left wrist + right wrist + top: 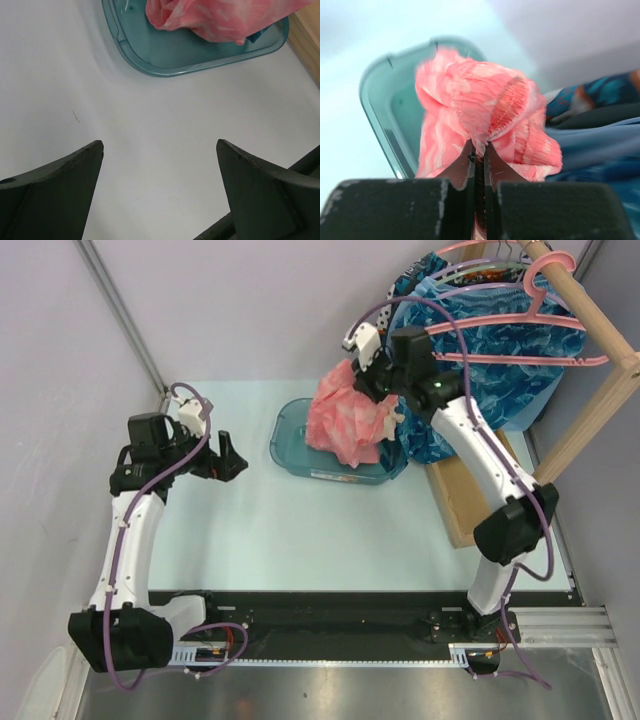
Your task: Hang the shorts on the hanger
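One step of the task looks done: the shorts are in a grip, and everything to do with the hanger is left.

At the left, the left claw (230, 455) hovers over the pale table (300, 540) with its jaws spread wide and nothing between them. Its wrist view shows bare table beneath and the teal bin (290, 445) ahead. That stretch is, I judge, the widest room for moving.

In the middle, the shorts (345, 415) hang bunched over the bin's far right corner. The right claw (478, 155) is closed tight on the gathered waistband, and the lower folds hang down into the bin.

To the right, the hanger (530, 359) hangs from a wooden rod (585, 315) in front of blue garments (500, 390). It is well apart from the shorts. The shorts have yet to be spread and threaded onto it.

Room here is tight. The bin rim, the wooden rack post (590, 425) and the hanging blue cloth crowd the right arm.
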Action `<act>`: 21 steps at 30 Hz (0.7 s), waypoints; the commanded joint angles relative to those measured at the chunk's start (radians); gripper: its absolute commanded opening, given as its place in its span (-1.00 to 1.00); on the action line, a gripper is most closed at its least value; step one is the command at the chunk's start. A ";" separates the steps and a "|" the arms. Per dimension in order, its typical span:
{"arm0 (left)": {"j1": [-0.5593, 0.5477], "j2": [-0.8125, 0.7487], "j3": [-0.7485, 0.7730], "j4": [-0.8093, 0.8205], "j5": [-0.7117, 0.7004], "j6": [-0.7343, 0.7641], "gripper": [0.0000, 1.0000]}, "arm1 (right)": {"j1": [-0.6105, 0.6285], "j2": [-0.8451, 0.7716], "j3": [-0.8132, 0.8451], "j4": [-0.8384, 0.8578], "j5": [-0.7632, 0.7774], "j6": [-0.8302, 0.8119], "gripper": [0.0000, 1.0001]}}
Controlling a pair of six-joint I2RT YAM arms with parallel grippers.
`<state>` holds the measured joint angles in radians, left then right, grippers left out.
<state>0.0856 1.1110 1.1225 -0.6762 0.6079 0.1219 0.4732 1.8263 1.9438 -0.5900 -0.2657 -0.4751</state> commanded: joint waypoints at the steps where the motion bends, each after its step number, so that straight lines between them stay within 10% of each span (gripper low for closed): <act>1: 0.005 0.001 0.071 0.006 0.036 -0.014 0.99 | 0.030 -0.119 0.156 -0.027 0.019 0.035 -1.00; 10: 0.005 -0.004 0.108 0.012 0.073 -0.039 1.00 | 0.220 -0.229 0.383 -0.064 0.155 0.021 -1.00; 21: 0.003 0.036 0.160 -0.048 0.004 -0.004 0.99 | 0.475 -0.417 -0.031 -0.050 0.588 -0.102 -1.00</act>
<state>0.0856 1.1343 1.2396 -0.6991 0.6380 0.1055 0.9024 1.4147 2.0212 -0.6510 0.1223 -0.5377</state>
